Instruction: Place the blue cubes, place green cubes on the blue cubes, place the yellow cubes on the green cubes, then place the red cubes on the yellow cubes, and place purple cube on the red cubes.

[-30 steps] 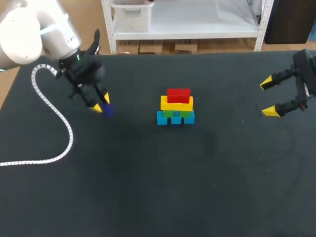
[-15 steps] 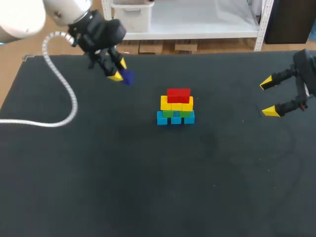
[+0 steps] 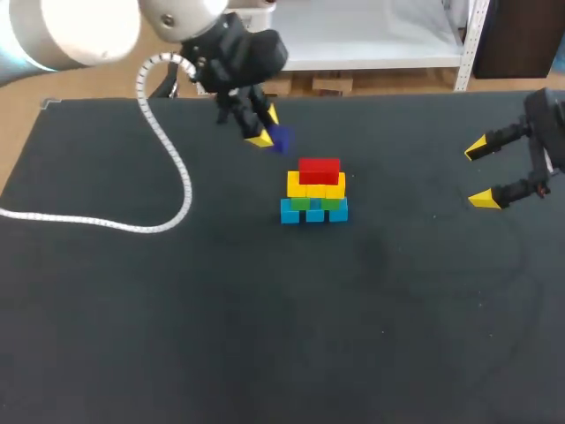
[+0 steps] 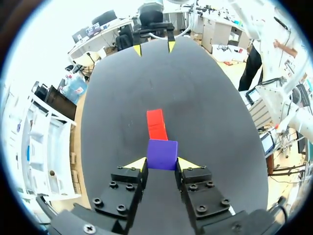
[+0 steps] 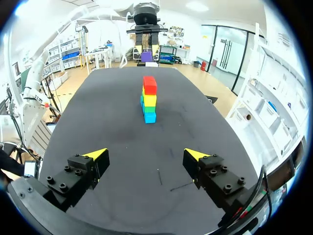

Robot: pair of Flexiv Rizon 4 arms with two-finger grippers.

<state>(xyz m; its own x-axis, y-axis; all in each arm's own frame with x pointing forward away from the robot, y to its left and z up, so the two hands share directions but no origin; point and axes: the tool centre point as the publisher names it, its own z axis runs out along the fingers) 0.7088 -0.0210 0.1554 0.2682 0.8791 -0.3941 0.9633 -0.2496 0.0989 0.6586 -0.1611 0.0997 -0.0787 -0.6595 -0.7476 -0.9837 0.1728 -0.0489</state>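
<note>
Up in the air over the back of the black table (image 3: 265,353): the left gripper (image 3: 267,128), pinching the purple cube (image 3: 280,137) between its two yellow tips, one tip on each side. From the left wrist, snug from both sides, with a flat face up. Apart from the pile but near it, a little behind it and toward the left side in the head view.

In the middle of the table: the little pile. At the bottom, blue cubes (image 3: 313,213) in a row on the table. On top of those, green cubes (image 3: 315,203), maybe two, hard to count from so far away. Next up, yellow cubes (image 3: 316,187) in a row. At the very top, red cubes (image 3: 320,170). From the left wrist, only the red top peeking out, just ahead of the purple cube and lower down.

Over at the right side of the table: the right gripper (image 3: 484,172), spread wide, holding nothing, well apart from the pile. From the right wrist, the pile far ahead, standing straight, in line with the gap between the two tips.

Hanging over the left part of the table: a white cable (image 3: 188,190), looping down from the left arm.
</note>
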